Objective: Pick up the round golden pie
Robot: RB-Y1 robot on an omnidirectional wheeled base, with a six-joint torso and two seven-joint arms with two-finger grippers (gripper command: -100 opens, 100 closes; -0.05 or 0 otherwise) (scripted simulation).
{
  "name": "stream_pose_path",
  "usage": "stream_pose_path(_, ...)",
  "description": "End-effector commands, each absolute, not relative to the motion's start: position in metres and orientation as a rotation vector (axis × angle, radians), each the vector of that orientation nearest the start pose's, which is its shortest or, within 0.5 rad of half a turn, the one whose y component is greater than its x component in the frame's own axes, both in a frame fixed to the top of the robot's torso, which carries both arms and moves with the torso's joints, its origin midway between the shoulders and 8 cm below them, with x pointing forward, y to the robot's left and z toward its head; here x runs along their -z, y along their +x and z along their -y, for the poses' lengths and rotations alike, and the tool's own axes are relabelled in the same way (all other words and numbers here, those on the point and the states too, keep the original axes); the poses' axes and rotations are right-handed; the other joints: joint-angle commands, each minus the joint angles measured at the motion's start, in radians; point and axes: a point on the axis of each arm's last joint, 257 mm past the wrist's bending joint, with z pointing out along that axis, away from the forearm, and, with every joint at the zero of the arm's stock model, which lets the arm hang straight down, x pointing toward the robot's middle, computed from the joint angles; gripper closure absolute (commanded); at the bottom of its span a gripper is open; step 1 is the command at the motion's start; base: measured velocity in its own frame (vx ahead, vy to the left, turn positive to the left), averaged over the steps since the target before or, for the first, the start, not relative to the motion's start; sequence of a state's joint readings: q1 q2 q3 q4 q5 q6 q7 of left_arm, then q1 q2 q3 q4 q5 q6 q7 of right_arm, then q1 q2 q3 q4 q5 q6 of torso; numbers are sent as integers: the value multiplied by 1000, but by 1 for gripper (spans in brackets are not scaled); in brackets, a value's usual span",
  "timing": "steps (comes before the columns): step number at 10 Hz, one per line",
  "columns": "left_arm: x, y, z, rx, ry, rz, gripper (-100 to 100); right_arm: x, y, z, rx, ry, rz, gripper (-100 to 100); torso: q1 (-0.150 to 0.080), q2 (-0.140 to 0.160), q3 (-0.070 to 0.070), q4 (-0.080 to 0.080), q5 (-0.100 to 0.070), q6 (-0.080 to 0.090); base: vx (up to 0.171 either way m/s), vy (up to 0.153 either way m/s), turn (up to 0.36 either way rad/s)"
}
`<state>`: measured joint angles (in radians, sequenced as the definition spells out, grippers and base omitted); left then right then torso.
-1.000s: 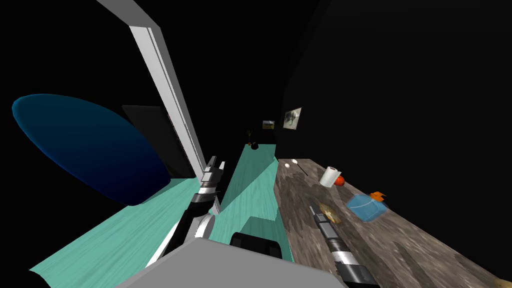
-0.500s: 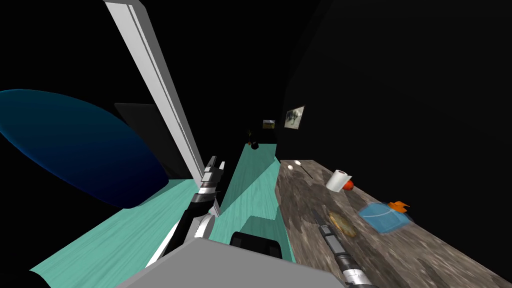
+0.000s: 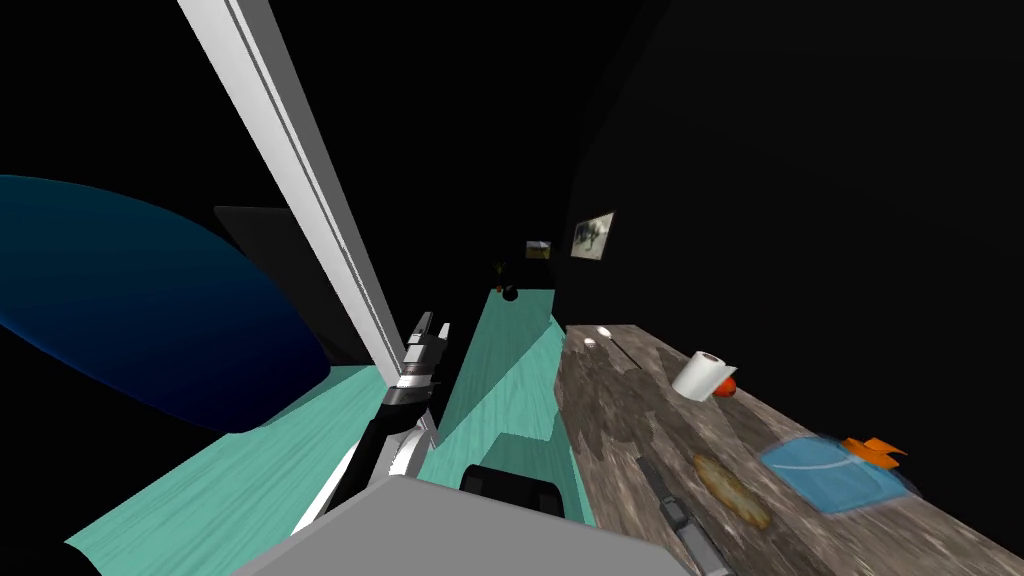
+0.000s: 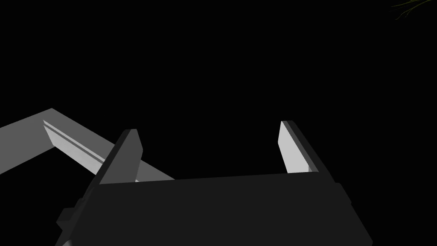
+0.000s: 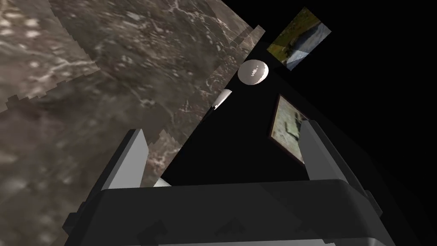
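Right hand (image 3: pixel 646 470) is out low over the mottled brown-grey worktop (image 3: pixel 620 420), fingers spread wide apart with nothing between them. The wrist camera confirms it: the right hand (image 5: pixel 224 132) points along the worktop (image 5: pixel 85 85) toward its far end, where a small white ball (image 5: pixel 253 71) sits near the edge. And there's the pie (image 3: pixel 732 490), flat, round and golden-brown, lying on the worktop just beside that hand on its right, not touched by either finger. It sits between the hand and a pale blue see-through box (image 3: pixel 835 472) with an orange top (image 3: pixel 872 450), the box close to the pie on the far side. Further along the worktop a white paper roll (image 3: pixel 703 375) stands with a small red thing (image 3: pixel 725 387) just behind it. Over on the other side, the left hand (image 3: pixel 433 325) is held up above the teal floor (image 3: pixel 250 470), next to a tall white post (image 3: pixel 300 170). Its wrist camera shows the left hand (image 4: pixel 210 128) with both fingers well apart too, gripping nothing. A big dark blue rounded shape (image 3: pixel 130 300) looms off to the left, and two framed pictures (image 3: pixel 593 236) hang at the back.
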<state>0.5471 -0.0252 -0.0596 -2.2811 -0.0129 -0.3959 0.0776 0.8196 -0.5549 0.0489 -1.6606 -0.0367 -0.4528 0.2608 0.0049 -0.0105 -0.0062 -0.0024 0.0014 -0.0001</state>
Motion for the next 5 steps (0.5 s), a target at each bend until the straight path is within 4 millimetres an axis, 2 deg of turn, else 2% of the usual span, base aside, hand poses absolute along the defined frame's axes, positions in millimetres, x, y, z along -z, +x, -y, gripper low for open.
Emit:
stream_pose_path(1, 11, 359, -269, 1372, -827, -674, 0, 380, 223, 408, -550, 791, -1821, -100, 0, 0, 0, 0, 0, 0, 142, 69, -6)
stream_pose_path(2, 11, 359, -269, 1372, -827, -674, 0, 380, 223, 408, -550, 791, -1821, -100, -1, 1, 0, 0, 0, 0, 52, 38, 1)
stream_pose_path(3, 11, 359, -269, 1372, -827, -674, 0, 398, 199, 423, -476, 775, -1901, -100, -2, 5, 3, 1, -1, 0, 105, 74, 1)
stream_pose_path(4, 11, 359, -269, 1372, -827, -674, 0, 415, 173, 440, -398, 759, -1981, -100, -1, 4, 2, 1, 0, 0, 241, 128, -24)
stream_pose_path(5, 12, 359, -269, 1372, -828, -674, 0, 419, 168, 444, -388, 767, -1989, -100, 2, -2, -1, 0, 0, 0, 179, 109, -14)
